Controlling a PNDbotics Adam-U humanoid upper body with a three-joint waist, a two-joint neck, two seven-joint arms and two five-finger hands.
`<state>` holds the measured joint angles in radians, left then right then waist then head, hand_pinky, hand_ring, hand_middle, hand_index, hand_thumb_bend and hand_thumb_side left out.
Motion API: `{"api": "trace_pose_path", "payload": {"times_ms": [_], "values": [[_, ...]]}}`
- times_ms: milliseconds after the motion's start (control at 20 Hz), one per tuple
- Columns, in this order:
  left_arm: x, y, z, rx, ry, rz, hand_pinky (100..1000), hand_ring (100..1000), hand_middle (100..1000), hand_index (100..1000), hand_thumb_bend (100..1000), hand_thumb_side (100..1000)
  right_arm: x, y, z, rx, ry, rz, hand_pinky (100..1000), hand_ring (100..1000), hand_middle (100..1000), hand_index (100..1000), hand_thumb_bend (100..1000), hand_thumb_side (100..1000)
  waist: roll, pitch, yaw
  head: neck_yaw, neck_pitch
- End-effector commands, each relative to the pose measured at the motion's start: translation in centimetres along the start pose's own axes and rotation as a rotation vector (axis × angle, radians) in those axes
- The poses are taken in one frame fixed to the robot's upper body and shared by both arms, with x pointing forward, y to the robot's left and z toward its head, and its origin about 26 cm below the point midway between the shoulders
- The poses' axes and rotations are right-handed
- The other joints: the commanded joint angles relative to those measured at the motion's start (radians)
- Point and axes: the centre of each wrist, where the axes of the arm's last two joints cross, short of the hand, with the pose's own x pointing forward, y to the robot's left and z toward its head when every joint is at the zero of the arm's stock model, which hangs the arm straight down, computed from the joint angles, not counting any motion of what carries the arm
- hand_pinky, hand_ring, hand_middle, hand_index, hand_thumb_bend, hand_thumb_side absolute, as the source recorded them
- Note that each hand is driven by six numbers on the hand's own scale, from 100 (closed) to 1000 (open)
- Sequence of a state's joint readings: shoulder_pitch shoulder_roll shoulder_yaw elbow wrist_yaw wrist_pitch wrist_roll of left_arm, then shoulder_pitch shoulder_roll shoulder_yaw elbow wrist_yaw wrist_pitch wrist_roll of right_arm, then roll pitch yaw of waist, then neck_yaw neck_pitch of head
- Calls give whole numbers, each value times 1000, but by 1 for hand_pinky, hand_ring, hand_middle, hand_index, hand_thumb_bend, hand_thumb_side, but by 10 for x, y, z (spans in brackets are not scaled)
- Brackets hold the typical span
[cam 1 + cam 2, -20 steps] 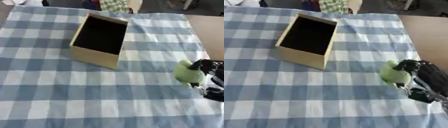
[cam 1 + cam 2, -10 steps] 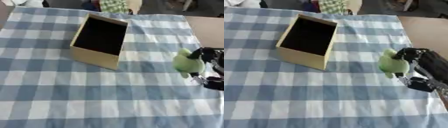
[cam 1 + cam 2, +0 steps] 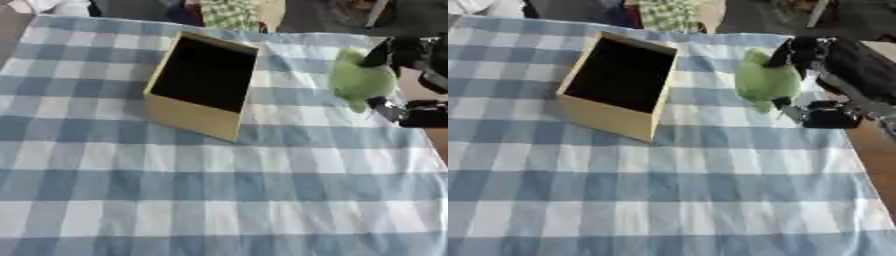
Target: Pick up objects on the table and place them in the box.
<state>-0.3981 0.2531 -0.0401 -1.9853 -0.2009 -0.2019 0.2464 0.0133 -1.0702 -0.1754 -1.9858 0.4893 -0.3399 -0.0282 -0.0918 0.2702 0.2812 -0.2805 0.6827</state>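
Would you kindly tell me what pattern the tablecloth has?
The tablecloth has a blue and white check, clearest in the right eye view.

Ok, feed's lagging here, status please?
Right hand shut on green soft toy, right of open box. Left hand unseen. Nothing between them.

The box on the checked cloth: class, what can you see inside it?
The box shows only a dark interior, with no object visible. Its near wall covers part of the floor, so that part stays unseen.
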Motion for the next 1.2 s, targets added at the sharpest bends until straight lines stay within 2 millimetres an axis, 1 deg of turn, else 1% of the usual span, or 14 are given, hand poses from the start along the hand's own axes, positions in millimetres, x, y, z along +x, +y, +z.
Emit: {"api": "trace_pose_path", "payload": {"times_ms": [50, 300, 450, 600, 900, 1200], "values": [[6, 0, -7, -7, -34, 11, 405, 749, 791, 615, 100, 726, 1, -23, -16, 13, -62, -3, 515, 406, 286, 535, 100, 100, 1, -21, 4, -10, -6], [7, -3, -8, -11, -37, 25, 406, 749, 791, 615, 100, 725, 6, -46, -40, 11, -132, -48, 505, 402, 283, 534, 100, 100, 2, -24, 20, -26, -9], [7, -5, -8, -16, -39, 35, 407, 749, 791, 615, 100, 726, 9, -56, -52, 16, -164, -75, 505, 403, 283, 533, 100, 100, 0, -26, 27, -38, -7], [8, -6, -8, -22, -41, 46, 407, 749, 790, 615, 100, 725, 4, -62, -62, 20, -165, -99, 509, 406, 282, 533, 100, 100, -3, -28, 36, -46, -6], [10, -10, -11, -27, -51, 65, 408, 749, 790, 615, 100, 726, -12, -59, -79, 37, -144, -144, 514, 410, 283, 535, 100, 100, -6, -28, 55, -62, -5], [12, -14, -14, -34, -64, 87, 409, 749, 790, 614, 100, 726, -24, -48, -91, 42, -114, -104, 523, 413, 286, 536, 100, 100, -12, -21, 76, -76, -11]]}}
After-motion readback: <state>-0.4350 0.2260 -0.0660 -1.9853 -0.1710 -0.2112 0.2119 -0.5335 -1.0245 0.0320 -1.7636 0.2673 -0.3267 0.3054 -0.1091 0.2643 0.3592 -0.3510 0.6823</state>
